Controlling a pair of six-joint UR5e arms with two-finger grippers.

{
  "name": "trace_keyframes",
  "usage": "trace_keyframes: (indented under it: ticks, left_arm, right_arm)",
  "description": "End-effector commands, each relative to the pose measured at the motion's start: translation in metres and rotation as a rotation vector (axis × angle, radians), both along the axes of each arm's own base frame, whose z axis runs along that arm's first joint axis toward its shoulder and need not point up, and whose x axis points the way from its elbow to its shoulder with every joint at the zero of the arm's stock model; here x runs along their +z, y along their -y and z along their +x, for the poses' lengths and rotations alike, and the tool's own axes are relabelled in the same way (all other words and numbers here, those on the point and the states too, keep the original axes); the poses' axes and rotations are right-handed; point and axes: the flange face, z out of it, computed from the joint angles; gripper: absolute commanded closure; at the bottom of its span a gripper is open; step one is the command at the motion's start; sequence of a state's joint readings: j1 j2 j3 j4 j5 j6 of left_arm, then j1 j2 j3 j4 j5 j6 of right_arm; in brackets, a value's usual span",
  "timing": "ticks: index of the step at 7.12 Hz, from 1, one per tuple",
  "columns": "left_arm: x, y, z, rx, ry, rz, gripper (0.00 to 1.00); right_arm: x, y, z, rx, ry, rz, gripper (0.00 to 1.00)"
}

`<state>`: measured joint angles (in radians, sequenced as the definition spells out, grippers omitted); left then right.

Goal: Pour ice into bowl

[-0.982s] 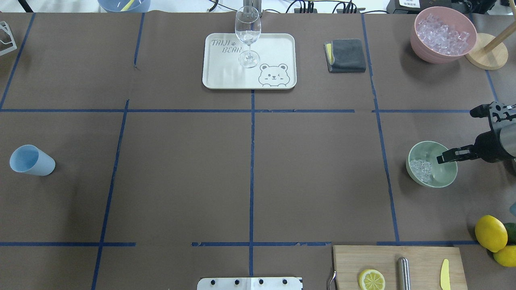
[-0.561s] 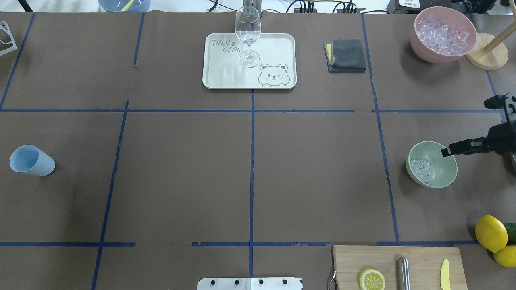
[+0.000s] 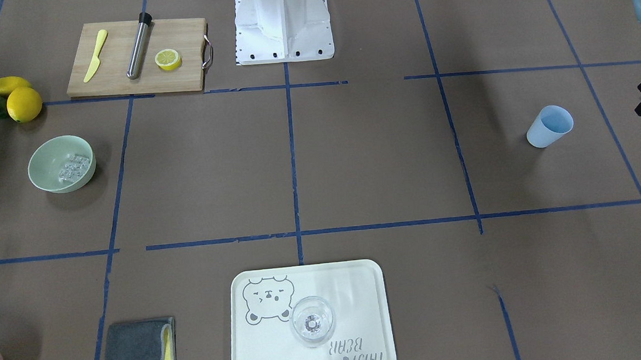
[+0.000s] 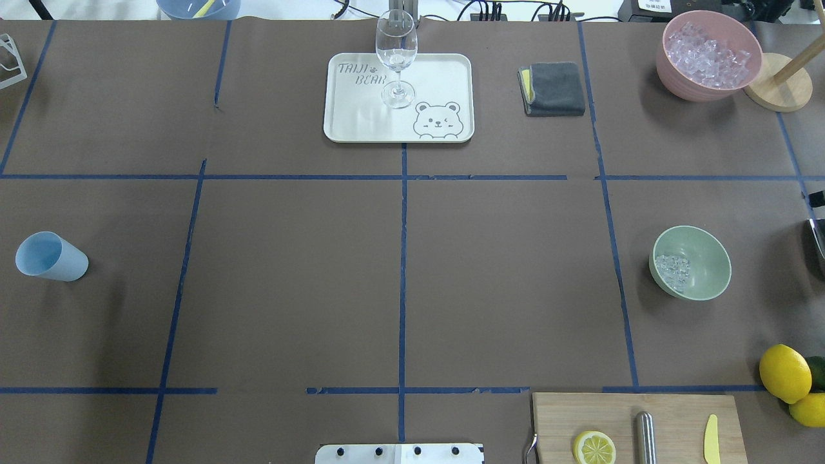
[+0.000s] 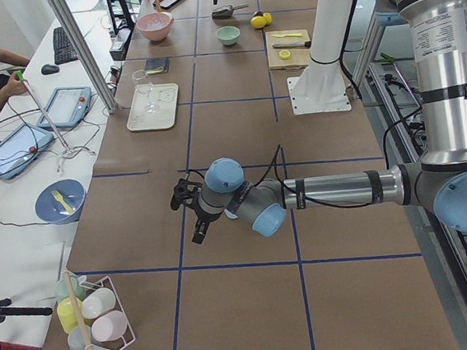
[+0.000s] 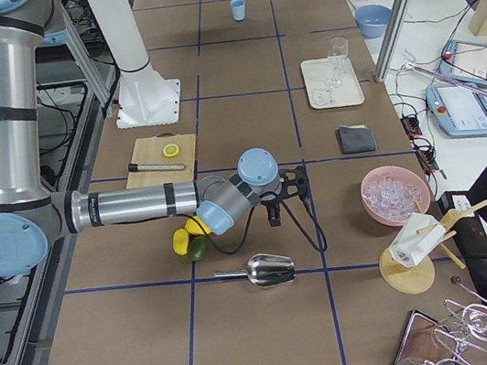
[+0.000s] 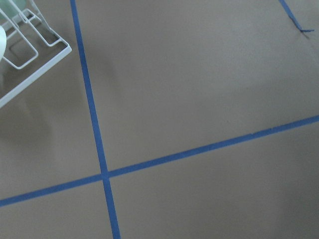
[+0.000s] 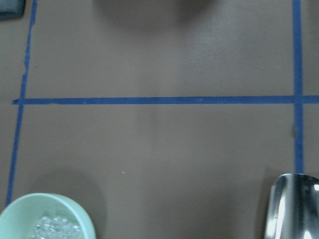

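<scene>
Round pale mint-green bowl [image 4: 709,264] sits mid-right in the overhead view, on the brown-paper worktop [image 4: 290,290], just right of a blue tape line. Small clear ice cubes [image 4: 672,271] lie inside it, bunched against its left wall (the rest of the inside is bare). The same bowl with ice shows bottom left in the right wrist view.

Right pincer [image 6: 284,193]: properly seen only in the right-end view, at frame centre over the worktop. Its jaws are wide apart. Its arm blocks the bowl in that view. Shiny metal scoop [image 6: 262,270] lies on the worktop below it in frame, apart from it. The scoop's mouth also shows lower right in the right wrist view.

Left pincer [image 5: 189,215]: centre of the left-end view, over bare worktop by a tape line. Wide open too. White wire rack [image 7: 30,55] is upper left in its wrist view.

Around the bowl in the overhead view:
- upper right: pink bowl heaped with ice [image 4: 677,80], round wooden stand base [image 4: 776,93] just beside it
- top, right of centre: folded grey cloth [image 4: 557,87]
- lower right: yellow lemons [image 4: 784,372], wooden cutting board [image 4: 677,412] with a lemon half [image 4: 593,447]
- top centre: clear wine glass [image 4: 396,48] on a cream bear-print tray [image 4: 361,116]
- far left: light blue cup [image 4: 50,256]
</scene>
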<state>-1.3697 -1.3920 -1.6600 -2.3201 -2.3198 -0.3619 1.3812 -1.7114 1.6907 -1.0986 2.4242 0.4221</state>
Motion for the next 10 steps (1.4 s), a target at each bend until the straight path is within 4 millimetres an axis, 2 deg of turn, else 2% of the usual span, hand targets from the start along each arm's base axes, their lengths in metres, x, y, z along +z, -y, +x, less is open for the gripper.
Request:
trace_keyframes:
  ticks: [1,2,3,4,5,6,7,8,9,10]
  left_arm:
    - [-0.004,-0.003,-0.006,-0.001,-0.015,-0.003,0.00]
    - [-0.007,-0.008,-0.014,0.017,0.006,0.013,0.00]
    - [0.007,-0.017,-0.021,0.080,0.055,0.009,0.00]
    - [0.003,-0.014,-0.027,0.101,0.093,-0.062,0.00]
    - [0.010,0.000,-0.045,0.097,0.177,-0.043,0.00]
    - [0.007,0.001,-0.074,0.086,0.182,-0.120,0.00]
    - [-0.003,0.008,-0.090,0.089,0.189,-0.165,0.00]
    - [0.005,-0.002,-0.111,0.070,0.183,-0.246,0.00]
    - [0.012,-0.002,-0.111,0.073,0.181,-0.252,0.00]
    - [0.020,-0.001,-0.109,0.075,0.182,-0.243,0.00]
  right_arm:
    - [-0.006,0.022,0.048,-0.055,-0.109,-0.016,0.00]
    - [-0.007,0.026,0.048,-0.087,-0.110,-0.039,0.00]
    - [-0.023,0.040,0.045,-0.090,-0.109,-0.040,0.00]
    - [-0.031,0.049,0.044,-0.090,-0.114,-0.048,0.00]
    - [-0.026,0.052,0.034,-0.112,-0.126,-0.055,0.00]
    - [-0.024,0.053,0.028,-0.130,-0.142,-0.048,0.00]
    - [-0.027,0.053,0.027,-0.142,-0.143,-0.033,0.00]
    - [-0.033,0.051,0.036,-0.132,-0.130,-0.015,0.00]
    - [-0.023,0.049,0.030,-0.157,-0.132,-0.021,0.00]
    - [-0.027,0.048,0.030,-0.162,-0.132,-0.017,0.00]
